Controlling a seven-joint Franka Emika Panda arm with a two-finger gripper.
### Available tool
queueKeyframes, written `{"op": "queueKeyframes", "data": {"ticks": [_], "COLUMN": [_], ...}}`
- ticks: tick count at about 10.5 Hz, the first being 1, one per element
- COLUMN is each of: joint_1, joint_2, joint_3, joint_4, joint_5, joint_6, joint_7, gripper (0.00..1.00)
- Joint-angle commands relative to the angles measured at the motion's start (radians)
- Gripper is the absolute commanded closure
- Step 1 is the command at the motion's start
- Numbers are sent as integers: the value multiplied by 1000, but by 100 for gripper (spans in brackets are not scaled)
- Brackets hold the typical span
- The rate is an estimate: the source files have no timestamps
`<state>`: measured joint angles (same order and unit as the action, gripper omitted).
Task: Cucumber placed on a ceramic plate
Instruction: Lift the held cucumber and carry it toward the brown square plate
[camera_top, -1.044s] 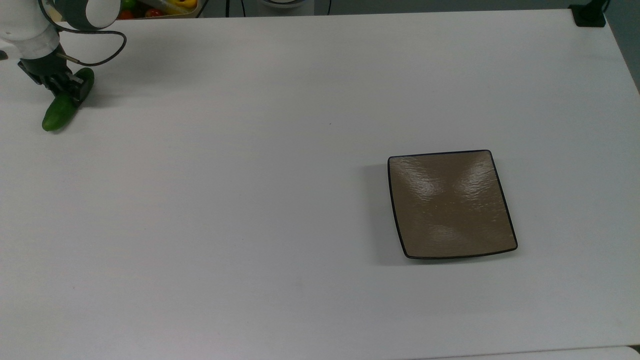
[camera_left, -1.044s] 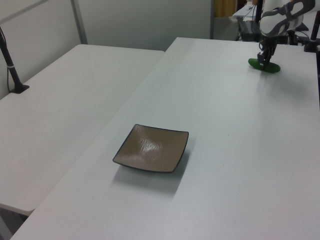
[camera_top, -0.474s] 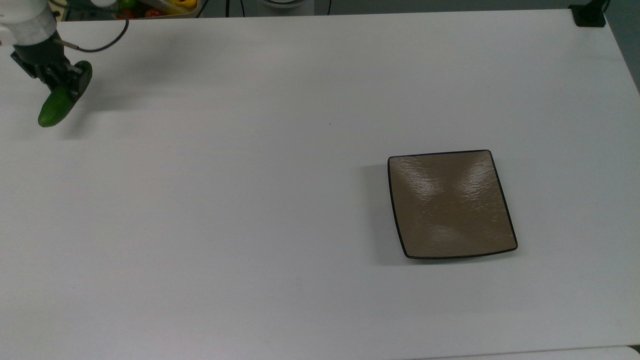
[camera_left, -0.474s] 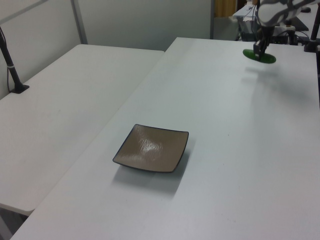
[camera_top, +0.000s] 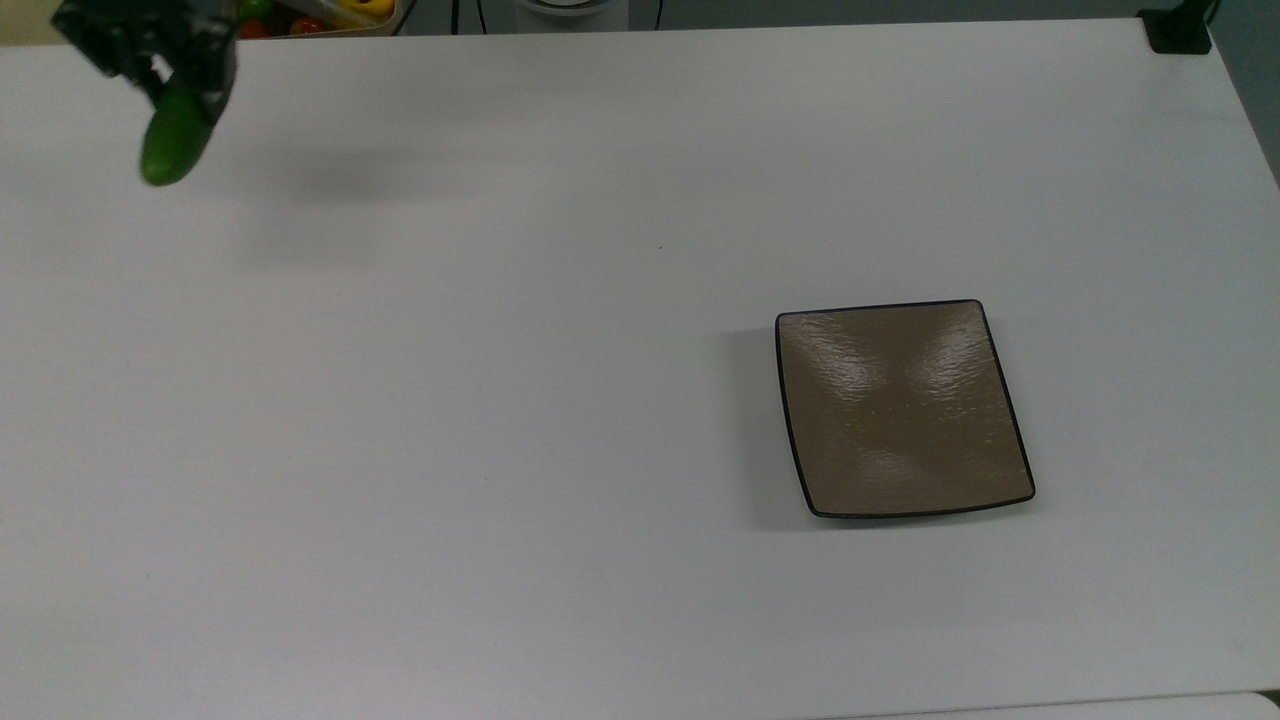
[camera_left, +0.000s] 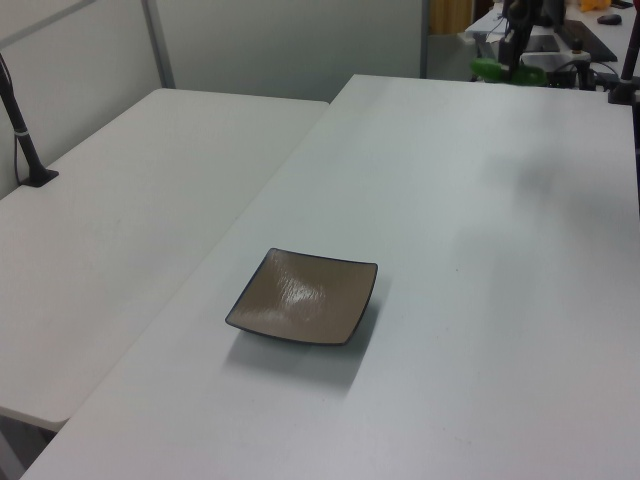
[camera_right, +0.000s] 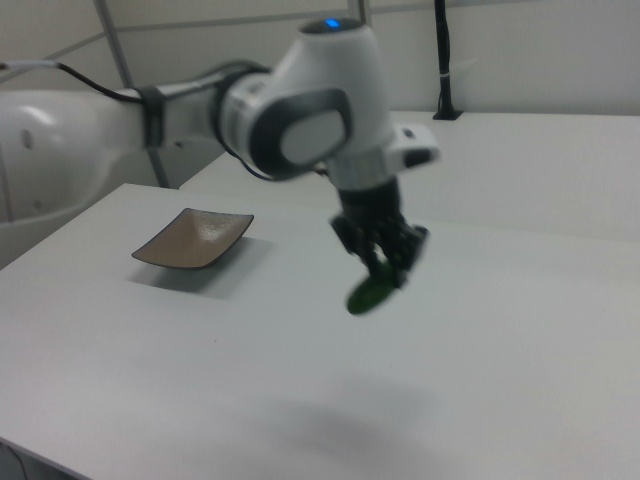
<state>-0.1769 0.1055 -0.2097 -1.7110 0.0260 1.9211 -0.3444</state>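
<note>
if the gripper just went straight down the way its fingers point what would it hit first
Probably bare white table. In the right view the gripper points down, shut on the cucumber, which hangs clear above its shadow. The cucumber's low end would likely touch first. The ceramic plate sits well off to the right view's left.

Open room: I see bare white bench (camera_top: 500, 400) across the whole stretch toward the ceramic plate (camera_top: 903, 408).
Obstacles: I find the plate alone on the surface, well apart from every bench edge.

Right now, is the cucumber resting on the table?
No, the claw holds the cucumber in the air above the table.
</note>
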Motion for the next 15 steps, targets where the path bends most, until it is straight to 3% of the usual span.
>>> {"op": "queueKeyframes", "data": {"ticks": [1,5,8,11,15], "joint_1": [112,206,333,404,494], "joint_2": [-104,-116,-14,69,198], "joint_3": [39,148,180,262,289], "joint_4": [-30,-13,89,94,93], "joint_5": [31,67,80,80,62], "joint_6": [-98,-120,-76,190,497], "joint_7": [1,86,221,396,481], "gripper": [84,84,83,83,83]}}
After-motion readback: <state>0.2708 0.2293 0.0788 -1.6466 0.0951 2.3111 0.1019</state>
